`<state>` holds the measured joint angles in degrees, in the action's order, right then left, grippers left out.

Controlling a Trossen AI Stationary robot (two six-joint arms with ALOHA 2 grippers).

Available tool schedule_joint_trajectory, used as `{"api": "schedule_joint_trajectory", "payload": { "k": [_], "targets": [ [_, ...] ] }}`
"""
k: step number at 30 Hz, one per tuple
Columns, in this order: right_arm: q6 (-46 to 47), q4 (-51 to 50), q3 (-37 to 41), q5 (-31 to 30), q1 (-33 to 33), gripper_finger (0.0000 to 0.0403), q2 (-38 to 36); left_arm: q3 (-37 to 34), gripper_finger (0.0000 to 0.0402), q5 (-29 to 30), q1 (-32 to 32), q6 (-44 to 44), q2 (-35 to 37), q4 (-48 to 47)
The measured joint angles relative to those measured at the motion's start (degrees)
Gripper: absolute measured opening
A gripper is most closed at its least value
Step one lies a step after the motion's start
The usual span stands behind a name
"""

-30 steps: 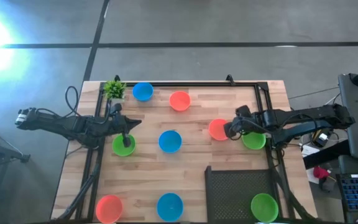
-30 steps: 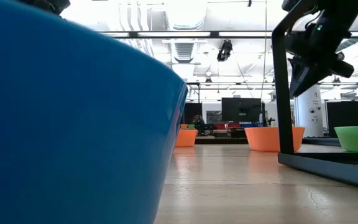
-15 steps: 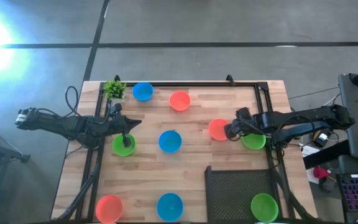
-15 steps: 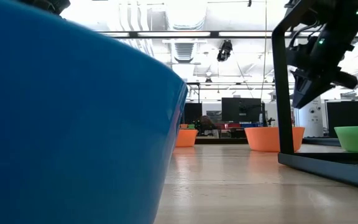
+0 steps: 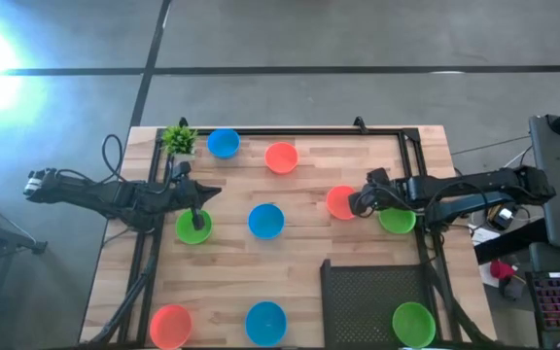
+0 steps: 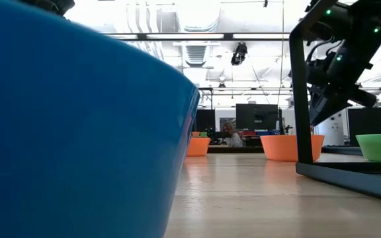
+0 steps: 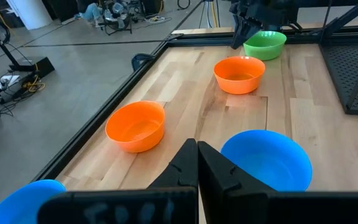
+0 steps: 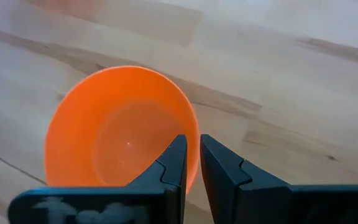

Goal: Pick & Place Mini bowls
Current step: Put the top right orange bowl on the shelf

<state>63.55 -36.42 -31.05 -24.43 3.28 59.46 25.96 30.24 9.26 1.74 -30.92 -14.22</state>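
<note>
The orange bowl (image 8: 120,130) is not yet gripped; the narrowly parted right gripper (image 8: 191,158) is above its rim.

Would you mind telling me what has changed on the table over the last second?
Only the right gripper came down toward the orange bowl; its narrow jaws are still above its rim, and the bowl has not moved. The left gripper stays shut over a green bowl. The other bowls lie as they were.
</note>
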Motion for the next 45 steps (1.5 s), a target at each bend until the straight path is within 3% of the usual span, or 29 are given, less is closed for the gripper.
{"api": "schedule_joint_trajectory", "payload": {
  "k": [18, 33, 45],
  "targets": [
    [0.7, 4.9, 3.6, 1.3, 0.2, 0.0043, 0.5, 0.0, 0.0000, 0.0, 0.0, 0.0, 0.0, 0.0],
    [-3.5, 8.3, 0.9, 4.1, 0.1, 0.0043, 12.6, 0.0, 0.0000, 0.0, 0.0, 0.0, 0.0, 0.0],
    [-5.1, 8.1, -1.4, 3.9, 0.1, 0.0043, 10.7, 0.0, 0.0000, 0.0, 0.0, 0.0, 0.0, 0.0]
  ]
}}
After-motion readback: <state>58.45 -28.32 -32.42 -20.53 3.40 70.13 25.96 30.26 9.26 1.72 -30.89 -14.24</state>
